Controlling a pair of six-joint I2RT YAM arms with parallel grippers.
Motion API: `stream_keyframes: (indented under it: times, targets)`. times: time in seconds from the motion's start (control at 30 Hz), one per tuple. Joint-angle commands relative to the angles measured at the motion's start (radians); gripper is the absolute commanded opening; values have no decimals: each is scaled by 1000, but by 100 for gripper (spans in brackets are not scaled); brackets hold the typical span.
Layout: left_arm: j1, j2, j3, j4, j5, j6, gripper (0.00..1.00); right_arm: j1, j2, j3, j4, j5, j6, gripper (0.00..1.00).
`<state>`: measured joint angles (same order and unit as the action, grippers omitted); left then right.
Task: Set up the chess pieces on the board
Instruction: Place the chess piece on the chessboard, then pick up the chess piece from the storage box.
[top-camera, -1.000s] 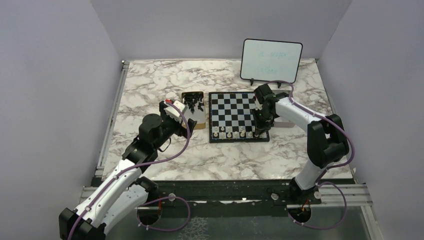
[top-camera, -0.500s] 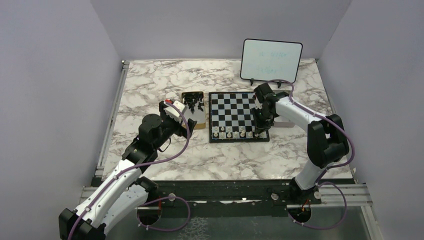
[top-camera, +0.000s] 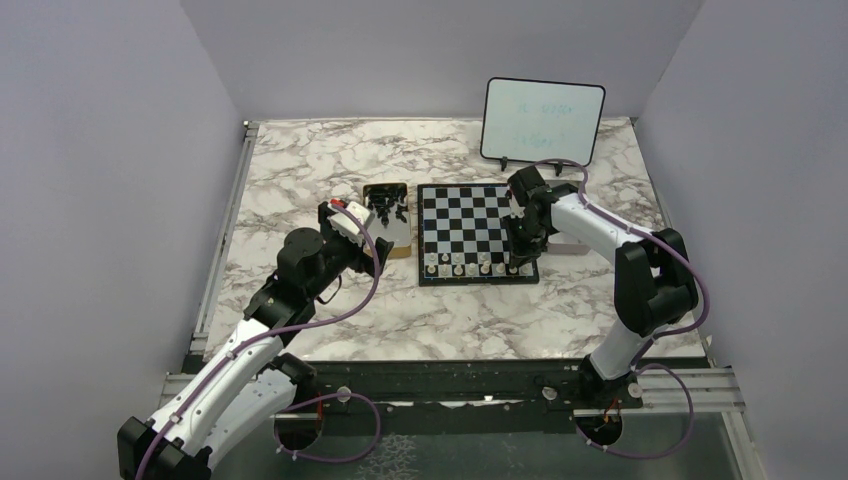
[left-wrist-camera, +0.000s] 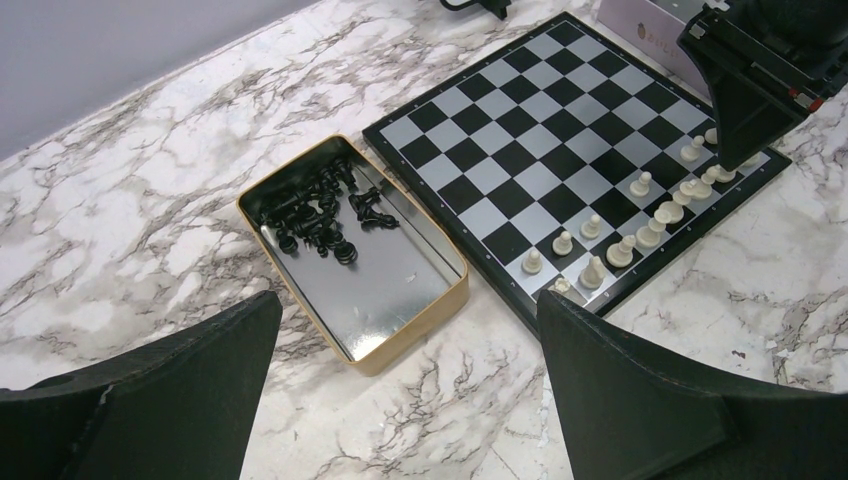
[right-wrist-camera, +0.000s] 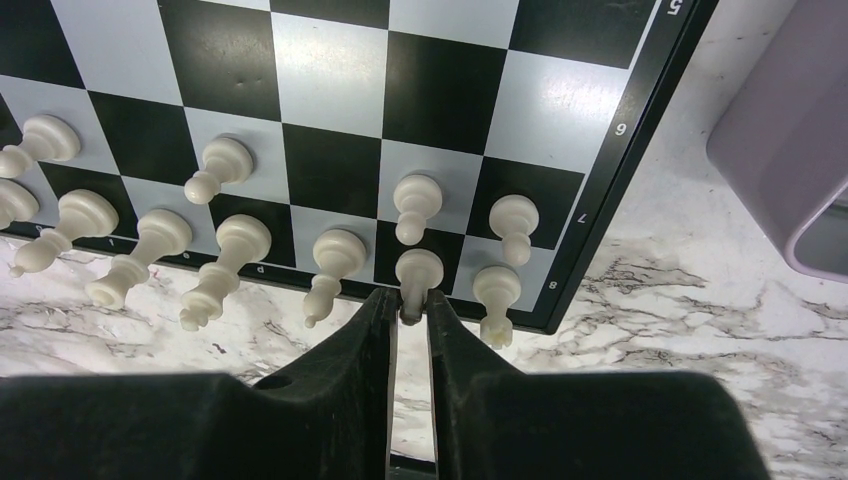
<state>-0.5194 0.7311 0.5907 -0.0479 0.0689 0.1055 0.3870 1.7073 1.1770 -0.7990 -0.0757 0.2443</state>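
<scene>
My right end effector (right-wrist-camera: 408, 310) is pinched narrow on a white piece (right-wrist-camera: 418, 268) in the near row of the board (right-wrist-camera: 330, 60), by its right corner (left end effector (left-wrist-camera: 405, 330) gapes wide near the tin (left-wrist-camera: 420, 340)), so I judge it mid-placement: next, release and lift straight clear of the neighbours.

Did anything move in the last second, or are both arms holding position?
Nothing visibly changed. The right gripper stays closed on a small cream-white chess piece at the near edge of the black-and-white checkered board; the left gripper stays open beside the gold-rimmed metal tin of black pieces.
</scene>
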Motion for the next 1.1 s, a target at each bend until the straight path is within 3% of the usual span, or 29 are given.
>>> stream_keyframes:
  times: [0.0, 0.33, 0.53, 0.77, 0.87, 1.07]
  targets:
    - [-2, -14, -2, 6, -1, 7, 99, 7, -29, 21, 18, -9, 14, 24]
    - [-2, -6, -2, 8, 8, 5, 99, 7, -99, 79, -8, 33, 39, 32]
    - [-2, -1, 5, 18, -27, -70, 99, 7, -147, 139, 4, 164, 44, 34]
    - [-2, 14, 47, -36, -44, -196, 99, -9, -173, 124, 212, 411, -36, 34]
    - [-2, 17, 60, -60, 11, -221, 99, -30, -165, 92, 331, 521, -95, 34]
    - [-2, 9, 26, -63, 74, -208, 99, -109, -106, 17, 558, 609, -197, 33]
